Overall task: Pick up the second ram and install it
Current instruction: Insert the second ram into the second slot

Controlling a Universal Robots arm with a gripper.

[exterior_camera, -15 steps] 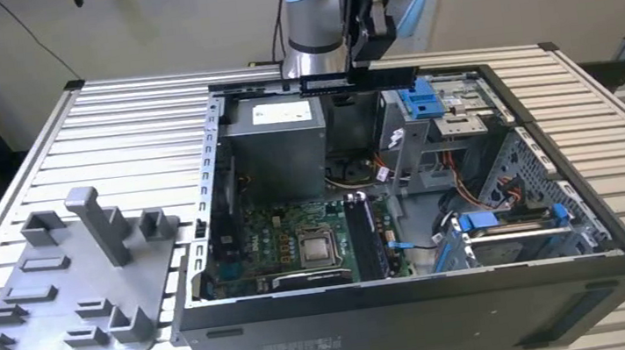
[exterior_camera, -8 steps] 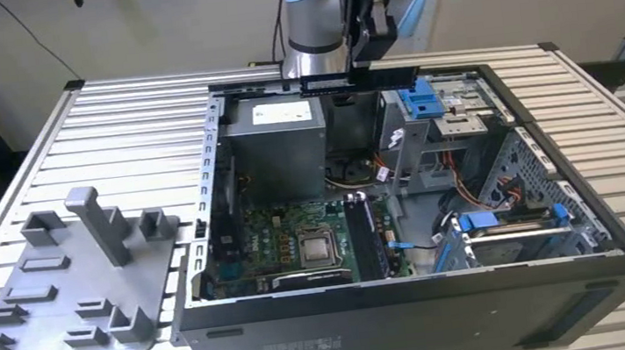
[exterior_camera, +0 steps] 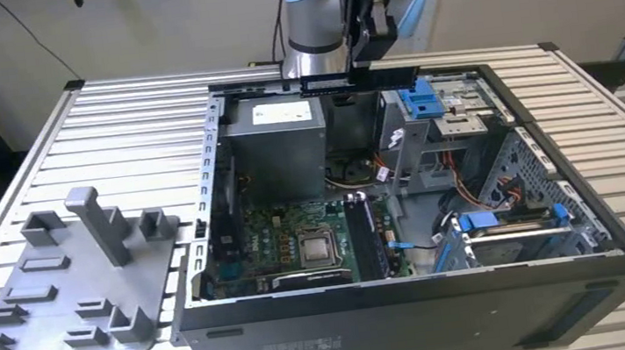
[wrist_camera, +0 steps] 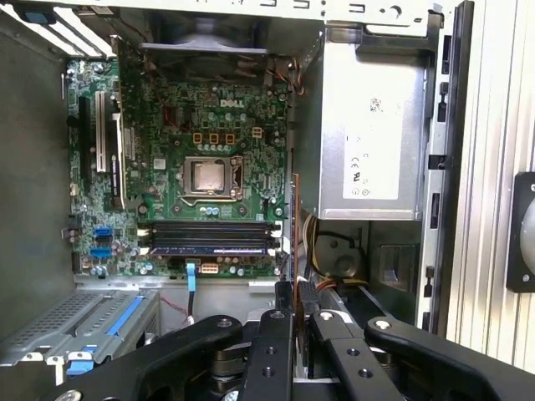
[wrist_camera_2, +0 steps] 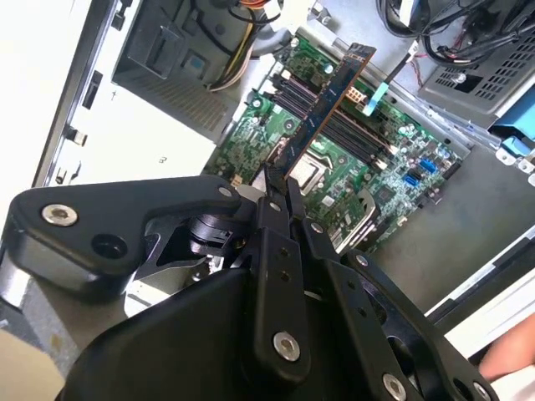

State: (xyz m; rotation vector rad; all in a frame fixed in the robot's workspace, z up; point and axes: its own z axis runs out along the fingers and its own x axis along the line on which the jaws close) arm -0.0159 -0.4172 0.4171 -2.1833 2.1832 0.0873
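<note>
Second wrist view: I saw the pincer [wrist_camera_2: 280, 182] closed on the second ram [wrist_camera_2: 330, 104], fingers pressed flat against its two faces near the middle of its length.
First wrist view: I saw the same stick edge-on as a thin line [wrist_camera: 294, 234] rising out of the closed pincer [wrist_camera: 294, 291].
Location of the second ram: it was carried in the air above the motherboard [wrist_camera_2: 251, 138], clear of it and not seated in anything. Most of its length stood free on either side of the fingertips.
Memory slots: the dark slots [wrist_camera: 209, 238] lay near the processor socket [wrist_camera: 207, 175]. I could not tell how many were already filled.
Exterior view: the arm [exterior_camera: 312, 16] hung over the far side of the open computer case [exterior_camera: 422, 304], which sat on the slatted worktop [exterior_camera: 106, 119] beside the grey fixture tray [exterior_camera: 67, 291].
Handling, weight: I judged the stick very light.
Handling, stiffness: I judged it rigid but thin, so likely to crack if bent or twisted.
Handling, fragile parts: I took the chips and the contact edge to be the parts to keep off.
Handling, grip point: I judged a flat pinch across the faces sound, and a mid-length hold leaves no long lever that could swing under side load.
</note>
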